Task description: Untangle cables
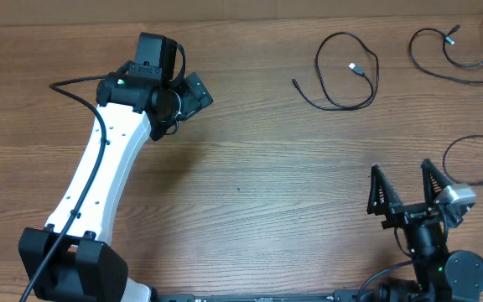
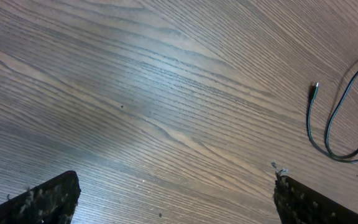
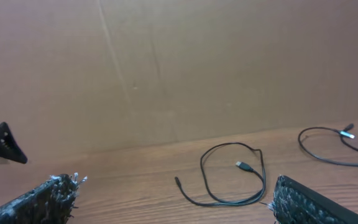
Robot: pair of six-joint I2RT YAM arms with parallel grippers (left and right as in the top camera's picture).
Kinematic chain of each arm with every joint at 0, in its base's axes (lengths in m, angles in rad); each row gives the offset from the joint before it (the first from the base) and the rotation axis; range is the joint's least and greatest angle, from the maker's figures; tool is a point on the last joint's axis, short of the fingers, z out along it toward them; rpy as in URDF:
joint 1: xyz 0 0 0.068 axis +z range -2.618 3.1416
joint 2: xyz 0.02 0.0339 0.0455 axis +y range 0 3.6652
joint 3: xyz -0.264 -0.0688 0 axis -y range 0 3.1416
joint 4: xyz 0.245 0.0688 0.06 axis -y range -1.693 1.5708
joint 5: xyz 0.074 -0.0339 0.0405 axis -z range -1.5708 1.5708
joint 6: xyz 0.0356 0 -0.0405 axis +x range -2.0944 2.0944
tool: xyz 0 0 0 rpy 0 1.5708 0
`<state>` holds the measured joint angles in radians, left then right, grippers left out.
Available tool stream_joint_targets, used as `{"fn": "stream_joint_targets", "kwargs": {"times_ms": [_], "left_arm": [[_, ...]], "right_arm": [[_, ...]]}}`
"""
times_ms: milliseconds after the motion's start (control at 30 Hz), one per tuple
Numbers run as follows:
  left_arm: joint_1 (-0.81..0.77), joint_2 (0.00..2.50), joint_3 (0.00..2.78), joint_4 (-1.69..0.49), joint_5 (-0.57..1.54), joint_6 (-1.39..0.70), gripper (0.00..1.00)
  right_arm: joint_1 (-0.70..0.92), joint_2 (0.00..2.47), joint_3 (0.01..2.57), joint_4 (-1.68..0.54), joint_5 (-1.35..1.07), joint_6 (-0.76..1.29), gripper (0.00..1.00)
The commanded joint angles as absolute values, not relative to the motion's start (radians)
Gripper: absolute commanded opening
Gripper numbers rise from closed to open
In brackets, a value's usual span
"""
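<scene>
Three thin black cables on a wooden table (image 1: 250, 184), all toward the far right, none crossing another. Middle cable (image 1: 339, 108): one open loop, with a small dark end pointing left and a silver-tipped plug (image 1: 355, 67) lying inside the loop. Far-right cable (image 1: 459, 78): curls near the table's top right corner, also silver-tipped at one end, and runs off the right edge of the overhead view. Third cable (image 1: 475, 138): arcs along the right edge, just beyond the right arm, its lower run dropping toward the grey camera housing on that wrist; touching or not, cannot tell.

Left gripper (image 2: 176, 180): fingers spread wide, holding nothing, only bare wood grain between them in the wrist view. Sits at the end of the white left arm (image 1: 99, 176), well to the left of the middle cable, which shows at the right side of that wrist view.

Right gripper (image 1: 401, 168): fingers likewise wide apart and empty, near the table's front edge, pointing away from the robot toward the middle cable. From its wrist view, looks across the table at the middle cable's loop and, farther right, part of the far-right cable, with a brown cardboard wall (image 3: 166, 62) behind.
</scene>
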<state>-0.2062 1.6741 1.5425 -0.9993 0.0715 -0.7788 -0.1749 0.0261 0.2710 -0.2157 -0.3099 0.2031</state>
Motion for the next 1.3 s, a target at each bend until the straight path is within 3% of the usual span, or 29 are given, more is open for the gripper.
{"fn": "stream_joint_targets", "kwargs": {"times_ms": [0,400,633,1267], "left_arm": [[-0.203,1.683,1.532,-0.998,0.068,-0.763,1.00],[-0.203,1.683,1.532,-0.998,0.068,-0.763,0.99],[-0.203,1.683,1.532,-0.998,0.068,-0.763,1.00],[-0.203,1.683,1.532,-0.998,0.068,-0.763,1.00]], "right_arm": [[-0.154,0.002,0.224,-0.184,-0.198,0.251,1.00],[-0.138,0.002,0.006,-0.002,-0.112,0.329,1.00],[-0.122,0.002,0.007,-0.084,-0.022,0.324,1.00],[-0.028,0.002,0.007,-0.085,-0.020,0.042,1.00]]}}
